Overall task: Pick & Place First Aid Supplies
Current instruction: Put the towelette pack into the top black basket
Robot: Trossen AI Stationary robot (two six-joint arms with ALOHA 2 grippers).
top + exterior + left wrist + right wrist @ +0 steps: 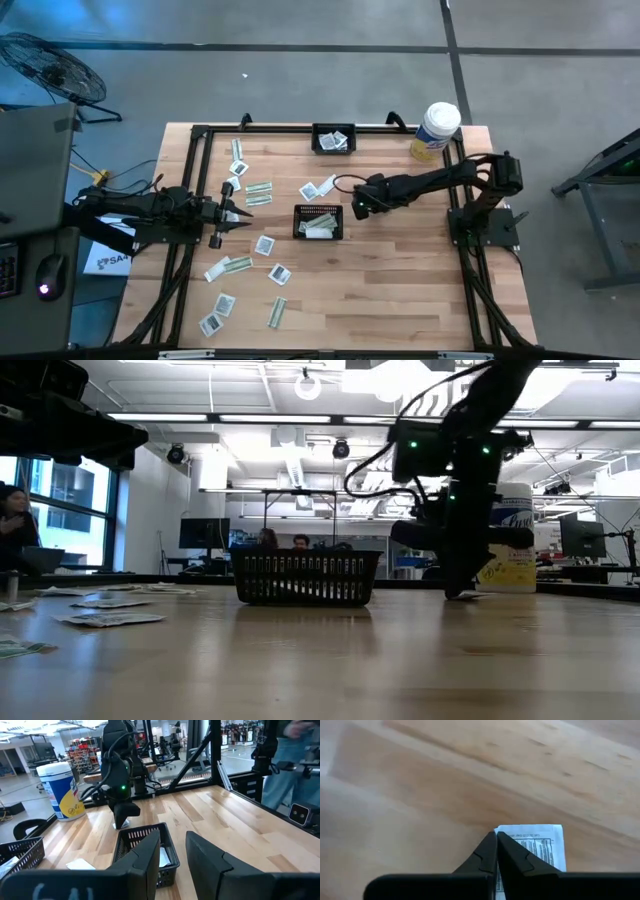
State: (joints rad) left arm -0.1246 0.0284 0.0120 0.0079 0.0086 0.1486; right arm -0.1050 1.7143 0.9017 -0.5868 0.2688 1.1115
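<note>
Two black baskets on the table (400,290): centre basket (319,222) holding a few packets, white and pale green, lying flat; far basket (332,139) at the table's far edge also holding white packets; canister (435,131) upright at the far right corner, apart from both.

Right hand (358,208) down at the table just right of the centre basket, fingers (487,855) pressed together, tips on the edge of a square white packet (540,845) with dark print; cannot tell whether the packet is pinched or only touched. Left hand (246,212) hanging near the table's left side, fingers (145,860) apart, nothing between them.

Loose packets (262,244) scattered over the left half of the table; two more (318,188) just behind the centre basket.

Seen from above only: the full scatter. Seen at table height and from the left wrist: the centre basket's mesh wall (305,578), with the right hand's tip resting on a white scrap at the table surface. Seen from the left wrist only: a person at the table's edge beyond the frame. Seen from the right wrist only: the print on the packet and the closed fingertips.
</note>
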